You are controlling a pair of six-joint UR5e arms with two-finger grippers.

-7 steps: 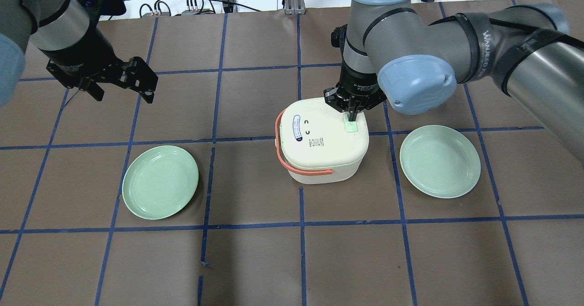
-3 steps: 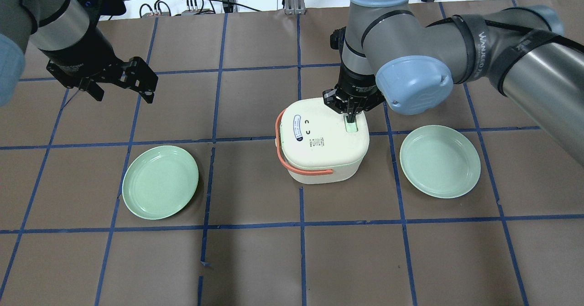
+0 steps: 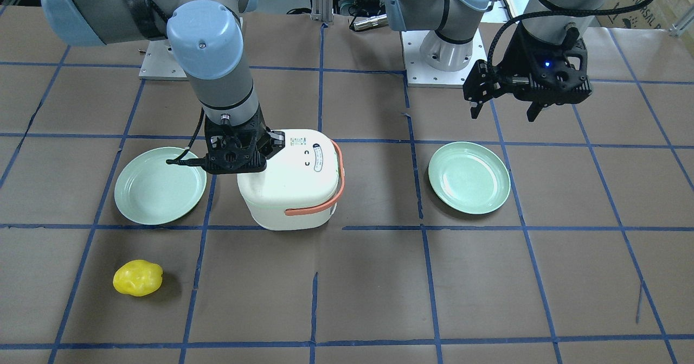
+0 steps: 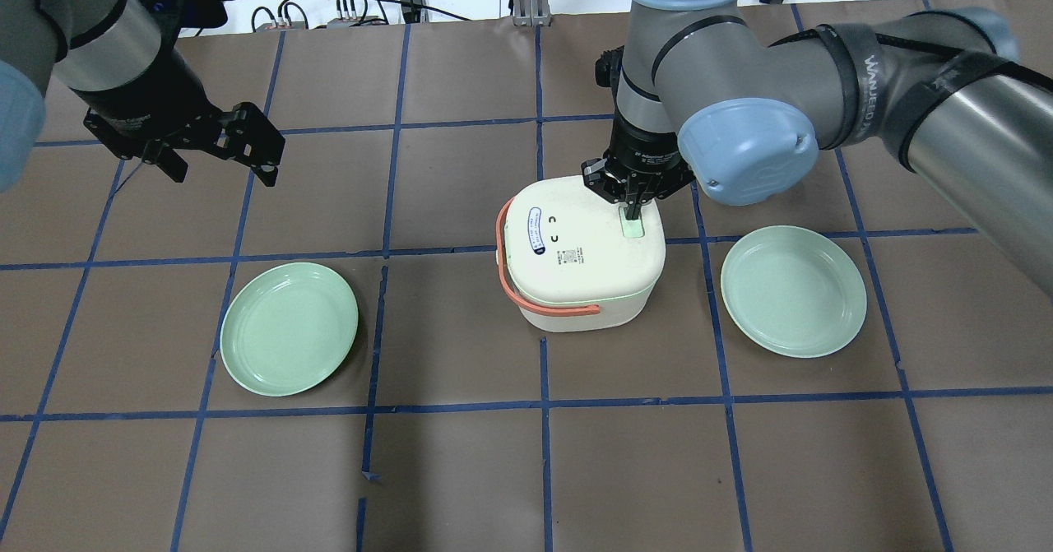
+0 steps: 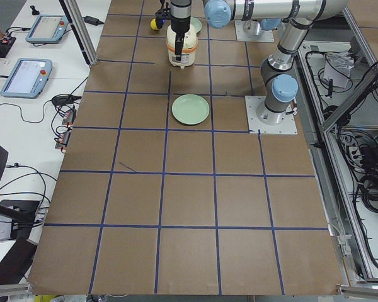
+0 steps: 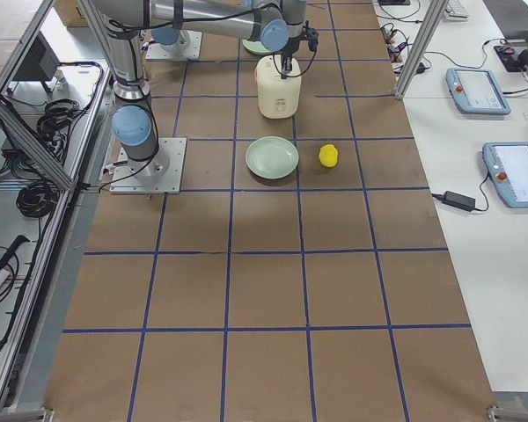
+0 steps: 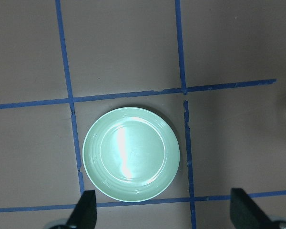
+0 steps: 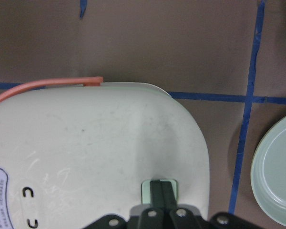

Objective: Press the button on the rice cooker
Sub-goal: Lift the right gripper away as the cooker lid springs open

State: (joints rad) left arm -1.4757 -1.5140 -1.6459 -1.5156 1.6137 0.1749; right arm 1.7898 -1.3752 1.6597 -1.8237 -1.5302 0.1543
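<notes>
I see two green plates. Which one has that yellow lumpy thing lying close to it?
The plate on the robot's right, beside the button end of the rice cooker. The yellow object lies near it, not touching; the other plate has none nearby.

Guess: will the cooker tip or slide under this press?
Probably stays put: the cooker is squat with a wide base, and the right gripper bears straight down. The button sits near one edge, so slight rocking is possible. The smooth shell may slide if pushed sideways.
</notes>
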